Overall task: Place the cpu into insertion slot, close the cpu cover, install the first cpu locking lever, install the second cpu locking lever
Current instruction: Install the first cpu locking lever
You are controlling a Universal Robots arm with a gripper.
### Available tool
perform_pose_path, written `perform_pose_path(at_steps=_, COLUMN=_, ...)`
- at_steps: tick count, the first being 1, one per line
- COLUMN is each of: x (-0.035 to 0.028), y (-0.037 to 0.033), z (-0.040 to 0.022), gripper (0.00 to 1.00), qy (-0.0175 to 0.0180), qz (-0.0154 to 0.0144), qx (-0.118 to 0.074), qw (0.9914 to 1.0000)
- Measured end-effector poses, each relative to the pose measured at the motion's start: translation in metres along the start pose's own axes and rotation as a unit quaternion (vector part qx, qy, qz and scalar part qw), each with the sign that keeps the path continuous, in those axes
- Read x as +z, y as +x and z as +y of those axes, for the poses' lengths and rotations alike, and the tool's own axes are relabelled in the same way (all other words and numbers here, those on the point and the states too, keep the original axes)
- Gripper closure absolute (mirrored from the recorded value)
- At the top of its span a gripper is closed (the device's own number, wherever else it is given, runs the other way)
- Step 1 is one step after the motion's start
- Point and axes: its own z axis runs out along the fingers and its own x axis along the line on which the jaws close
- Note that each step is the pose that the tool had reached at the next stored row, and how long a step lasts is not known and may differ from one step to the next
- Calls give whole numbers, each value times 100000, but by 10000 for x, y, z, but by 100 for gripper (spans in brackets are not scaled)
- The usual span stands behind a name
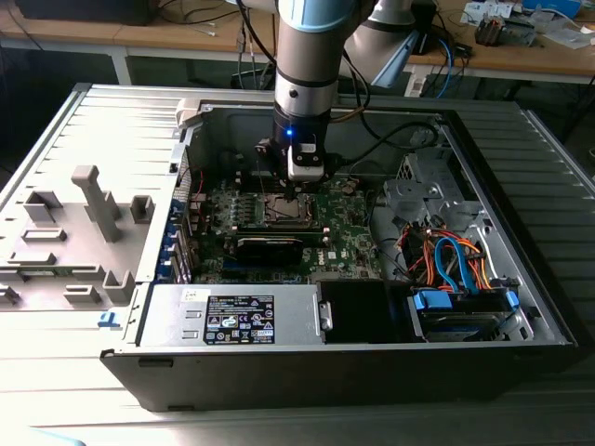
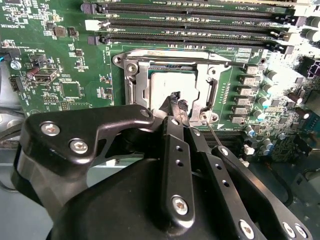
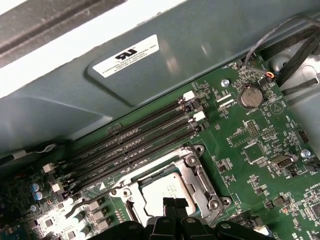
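Black gripper fingertips (image 2: pixel 176 101), pinched together empty, are held low-centre over the seated silvery-grey square cpu (image 2: pixel 167 87), apparently at the silvery metal cover frame (image 2: pixel 202 95).

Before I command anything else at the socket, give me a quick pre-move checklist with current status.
1. Silvery-grey square cpu seated in the insertion slot on the green circuit board: ok.
2. Thin silvery metal cpu cover down around the chip: ok.
3. Black gripper tips over the socket's edge: ok.
4. Thin wire locking lever latched: no.
5. Gripper fingers closed together: ok.
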Motion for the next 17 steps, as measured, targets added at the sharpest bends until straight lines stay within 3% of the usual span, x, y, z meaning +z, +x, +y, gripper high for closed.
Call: perform_pose_path(at_steps=17, x=0, y=0, z=0, gripper=89, qy=33, qz=12, qx=-727, qw=99997)
